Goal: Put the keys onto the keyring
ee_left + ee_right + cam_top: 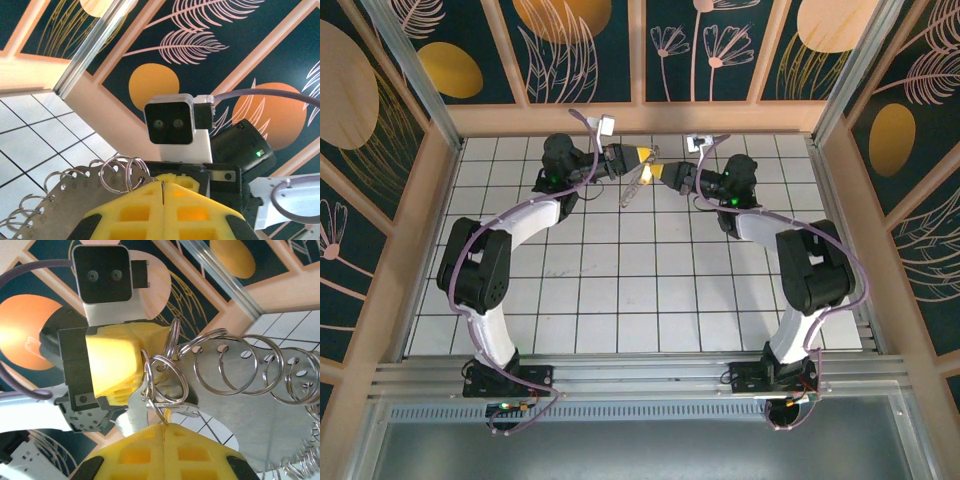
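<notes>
Both hands meet over the far edge of the desk, about midway between its far corners. The left hand (643, 155) is clenched on one end of the keyring (252, 407). Seen close, the keyring is a flat grey metal plate with a row of holes along its rim, each strung with a split ring (220, 331). From the grip the plate slants down toward the near-left, and pale tiles show behind it.

The right hand (165, 429) has its yellow fingertips pressed together just under the small rings at that same end. Whether it pinches one of them I cannot tell. A silver toothed blade, seemingly the key (127, 424), juts out beside those fingertips, its head hidden.

The desk (620, 300) is covered in white square tiles with dark joints, and some tiles are faintly scuffed. An aluminium rail (640, 372) runs along the near edge and carries both arm bases.

Wall panels (730, 50) close in the far side and both flanks. They are dark teal, painted with orange discs and pale leaf outlines, and set in peach frames. Slanting metal posts stand at the far corners.
</notes>
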Controlling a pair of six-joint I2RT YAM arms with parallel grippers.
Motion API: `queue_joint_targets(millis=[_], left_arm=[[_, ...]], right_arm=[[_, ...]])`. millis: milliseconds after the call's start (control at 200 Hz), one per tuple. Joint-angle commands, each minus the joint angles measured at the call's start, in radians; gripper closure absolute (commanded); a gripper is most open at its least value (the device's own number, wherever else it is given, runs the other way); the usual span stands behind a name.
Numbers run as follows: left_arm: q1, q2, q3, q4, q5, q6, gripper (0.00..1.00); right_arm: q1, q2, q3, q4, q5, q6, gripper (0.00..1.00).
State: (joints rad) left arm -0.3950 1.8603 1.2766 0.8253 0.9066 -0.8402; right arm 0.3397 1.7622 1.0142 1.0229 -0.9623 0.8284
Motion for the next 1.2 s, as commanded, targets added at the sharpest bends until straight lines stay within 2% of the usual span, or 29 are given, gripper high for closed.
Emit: queue_joint_targets(millis=[0, 295, 541, 756, 1006, 1136, 1196], left_arm=[[-0.015, -0.047, -0.018, -0.014, -0.028, 0.061, 1.00], [-0.023, -0.068, -0.046, -0.052, -0.111, 0.112, 1.00], [-0.028, -0.063, -0.043, -0.063, -0.135, 0.124, 1.00], [-0.031, -0.054, -0.040, -0.058, -0.134, 0.122, 1.00], [-0.033, -0.055, -0.042, -0.054, -0.135, 0.119, 1.00], [-0.033, -0.058, -0.043, -0.048, -0.132, 0.116, 1.00], [-0.033, -0.058, -0.045, -0.040, -0.129, 0.110, 1.00]], right_arm=[[0.022, -0.082, -0.002, -0.132, 0.108, -0.122, 1.00], [0.076, -0.181, 0.003, -0.389, 0.371, -0.266, 1.00], [0.126, -0.216, 0.021, -0.505, 0.509, -0.347, 1.00], [0.185, -0.209, 0.073, -0.566, 0.529, -0.425, 1.00], [0.178, -0.215, 0.064, -0.591, 0.489, -0.463, 1.00], [0.135, -0.277, -0.002, -0.555, 0.444, -0.445, 0.78], [0.100, -0.316, -0.047, -0.517, 0.414, -0.416, 0.73]])
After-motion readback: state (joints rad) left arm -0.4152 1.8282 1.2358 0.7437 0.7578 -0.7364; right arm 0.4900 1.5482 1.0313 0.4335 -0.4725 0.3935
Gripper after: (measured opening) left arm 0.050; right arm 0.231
